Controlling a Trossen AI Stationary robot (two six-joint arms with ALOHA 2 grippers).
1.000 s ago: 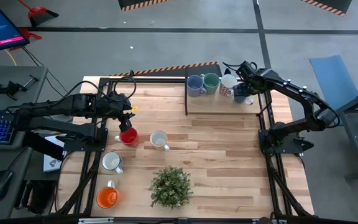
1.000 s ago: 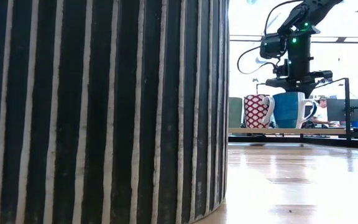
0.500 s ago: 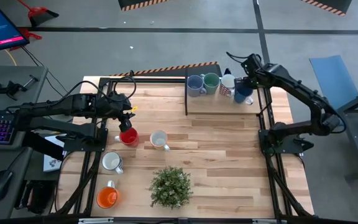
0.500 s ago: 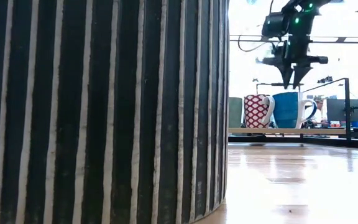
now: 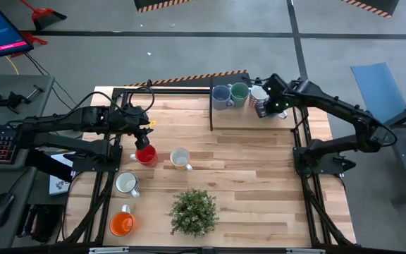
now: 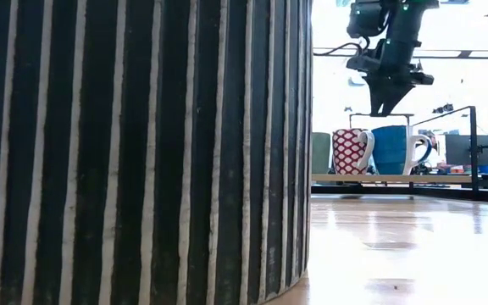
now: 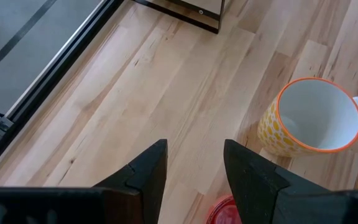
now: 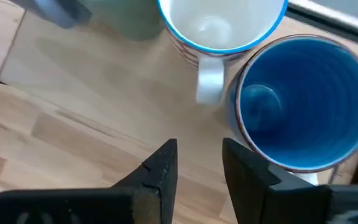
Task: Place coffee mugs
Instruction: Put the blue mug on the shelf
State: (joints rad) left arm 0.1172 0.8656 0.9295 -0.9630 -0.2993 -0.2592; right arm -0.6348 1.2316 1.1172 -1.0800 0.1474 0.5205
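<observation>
- High view: the wooden table (image 5: 245, 183) carries a raised board (image 5: 238, 118) at the far edge, and four mugs stand on it in a row: the lavender-blue mug (image 5: 221, 97), the green mug (image 5: 239, 92), the patterned mug (image 5: 258, 95) and the blue mug (image 5: 276, 107), which the arm partly hides.
- The potted plant (image 5: 193, 211) stands near the front edge, well apart from the board.
- The right gripper (image 6: 390, 100) hangs above the blue mug and the patterned mug, its jaws a little apart and holding nothing.
- The left gripper (image 5: 144, 135) hovers just over the red mug (image 5: 146, 155), its jaws apart and empty.
- Four mugs are not yet on the board: the red mug, the white mug (image 5: 180, 158), the cream mug (image 5: 127, 183) and the orange mug (image 5: 121, 224).
- I judge the mugs to be stiff, glazed and slippery, light enough for one gripper but fragile if they knock together. The best hold seems to be the rim wall, one finger inside and one outside, away from the handle.
</observation>
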